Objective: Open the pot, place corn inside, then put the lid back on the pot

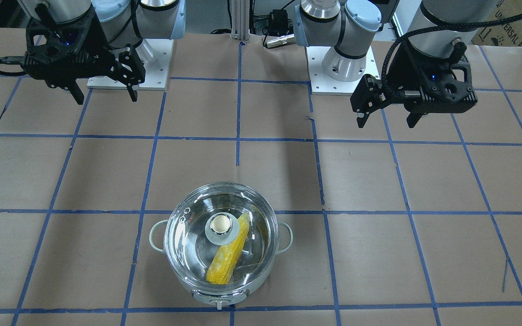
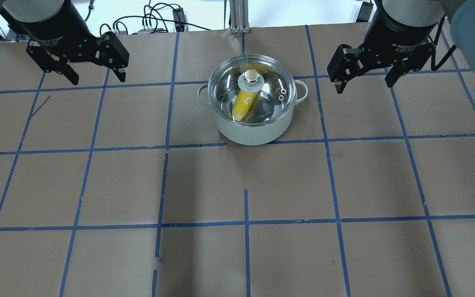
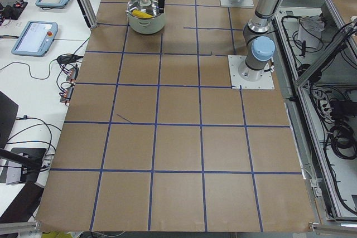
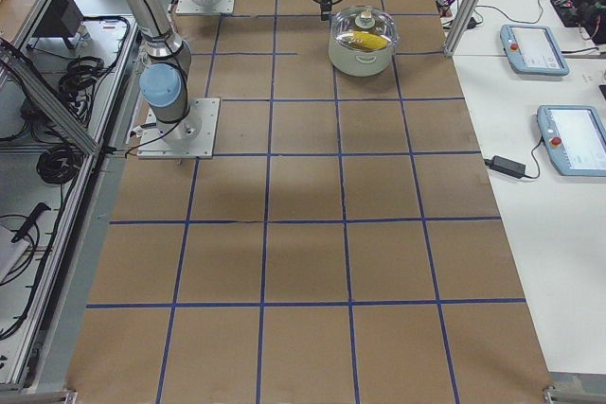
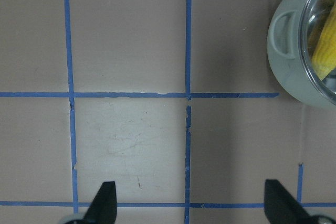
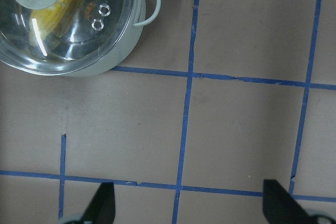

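Observation:
The pot (image 2: pixel 254 133) stands at the table's far middle, pale grey-green with loop side handles. The clear glass lid (image 2: pixel 271 91) sits on it, its cream-topped knob (image 1: pixel 219 224) at the centre. The yellow corn (image 1: pixel 224 266) lies inside the pot under the lid. My left gripper (image 2: pixel 98 79) hangs open and empty above the table, well to the pot's left. My right gripper (image 2: pixel 364 86) hangs open and empty to the pot's right. The left wrist view shows the pot (image 5: pixel 294 66) at its right edge, and the right wrist view shows the pot (image 6: pixel 134 35) and lid (image 6: pixel 68 30) at its upper left.
The table is covered in brown paper (image 2: pixel 245 185) with a grid of blue tape lines. The arms' white base plates (image 1: pixel 152 63) are at the robot's side. Tablets and cables (image 3: pixel 33 34) lie on the white bench beyond the table's far edge.

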